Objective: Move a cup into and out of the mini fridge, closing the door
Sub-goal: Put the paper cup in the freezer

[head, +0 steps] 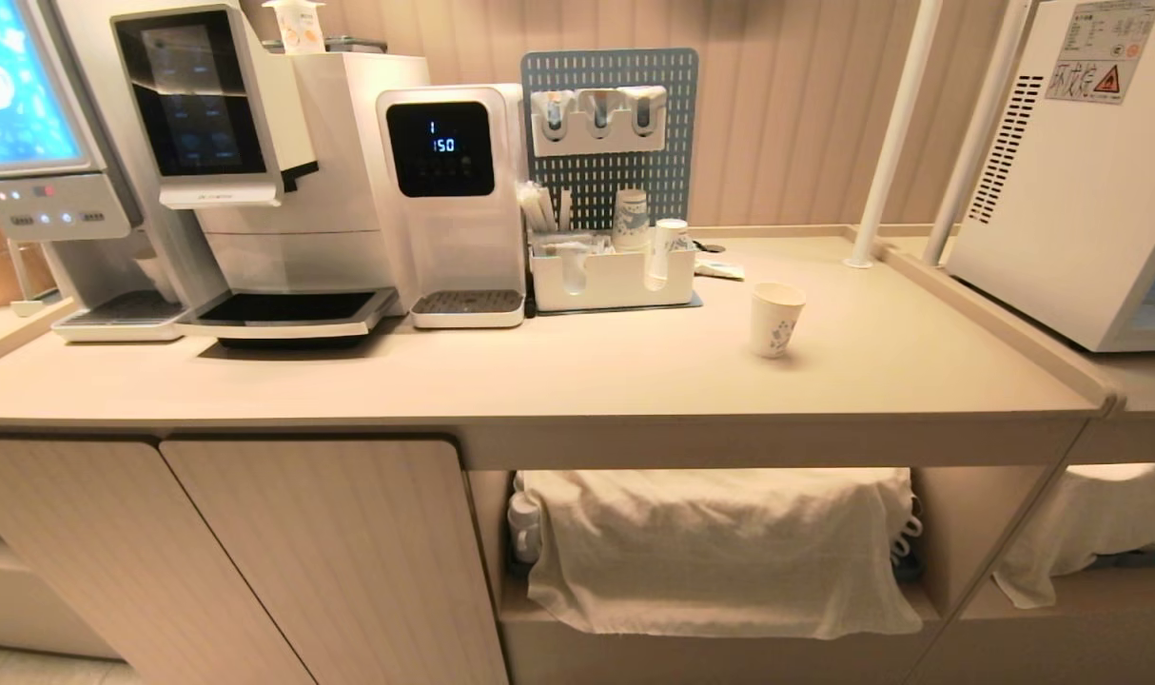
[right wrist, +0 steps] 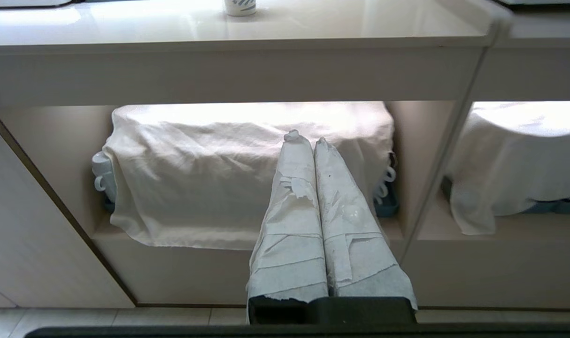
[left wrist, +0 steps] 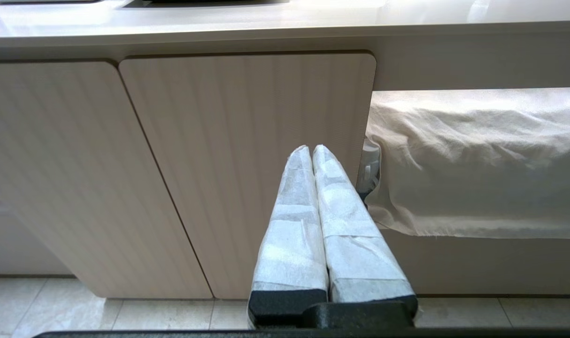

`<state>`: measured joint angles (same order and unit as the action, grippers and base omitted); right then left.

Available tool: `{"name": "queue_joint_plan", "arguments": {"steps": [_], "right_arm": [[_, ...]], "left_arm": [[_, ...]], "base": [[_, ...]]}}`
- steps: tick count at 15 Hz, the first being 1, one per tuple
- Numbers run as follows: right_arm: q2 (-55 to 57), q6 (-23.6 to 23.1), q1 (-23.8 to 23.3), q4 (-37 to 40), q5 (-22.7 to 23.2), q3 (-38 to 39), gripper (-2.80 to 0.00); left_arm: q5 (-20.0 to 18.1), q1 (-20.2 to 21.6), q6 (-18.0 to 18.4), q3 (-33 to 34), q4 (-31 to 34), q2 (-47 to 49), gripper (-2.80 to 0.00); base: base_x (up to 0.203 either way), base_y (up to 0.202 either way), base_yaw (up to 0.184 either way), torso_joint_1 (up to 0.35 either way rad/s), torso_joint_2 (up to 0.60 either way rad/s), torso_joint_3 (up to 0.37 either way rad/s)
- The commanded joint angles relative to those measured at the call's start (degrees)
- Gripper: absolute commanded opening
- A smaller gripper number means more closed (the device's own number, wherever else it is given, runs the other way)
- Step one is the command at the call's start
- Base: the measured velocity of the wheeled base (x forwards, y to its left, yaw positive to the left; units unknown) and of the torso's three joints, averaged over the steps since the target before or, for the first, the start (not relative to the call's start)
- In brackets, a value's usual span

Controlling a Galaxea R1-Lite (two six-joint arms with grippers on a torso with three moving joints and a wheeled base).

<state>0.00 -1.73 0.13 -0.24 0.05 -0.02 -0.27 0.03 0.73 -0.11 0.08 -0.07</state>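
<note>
the cup (head: 776, 319) stands upright on the counter (head: 577, 371), toward its right end and near the front edge, long axis vertical. the mini fridge (head: 1072, 171) sits just past the counter's right edge. the right gripper (right wrist: 306, 139) hangs below counter level, facing the cloth-covered shelf (right wrist: 247, 173), fingers pressed together and holding nothing; the cup lies above and ahead of it. the left gripper (left wrist: 311, 149) is likewise closed and empty, facing the cabinet door (left wrist: 247, 155), farther from the cup. judgement: the right arm is the nearer one.
</note>
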Motion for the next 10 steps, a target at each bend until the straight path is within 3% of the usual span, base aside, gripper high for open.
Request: {"name": "queue_joint_plan", "arguments": {"steps": [1, 10], "right_arm": [[0.1, 0.0, 0.0, 0.0, 0.0, 0.0, -2.80], [0.1, -0.1, 0.0, 0.1, 0.1, 0.0, -2.80]], "left_arm": [[0.0, 0.1, 0.0, 0.0, -0.1, 0.1, -2.80], [-0.1, 0.1, -0.8, 0.1, -0.3, 0.1, -2.80]], "base": [[0.128, -0.001, -0.006, 0.002, 0.00, 0.007], [0.178, 0.000, -0.001, 0.003, 0.01, 0.001]]}}
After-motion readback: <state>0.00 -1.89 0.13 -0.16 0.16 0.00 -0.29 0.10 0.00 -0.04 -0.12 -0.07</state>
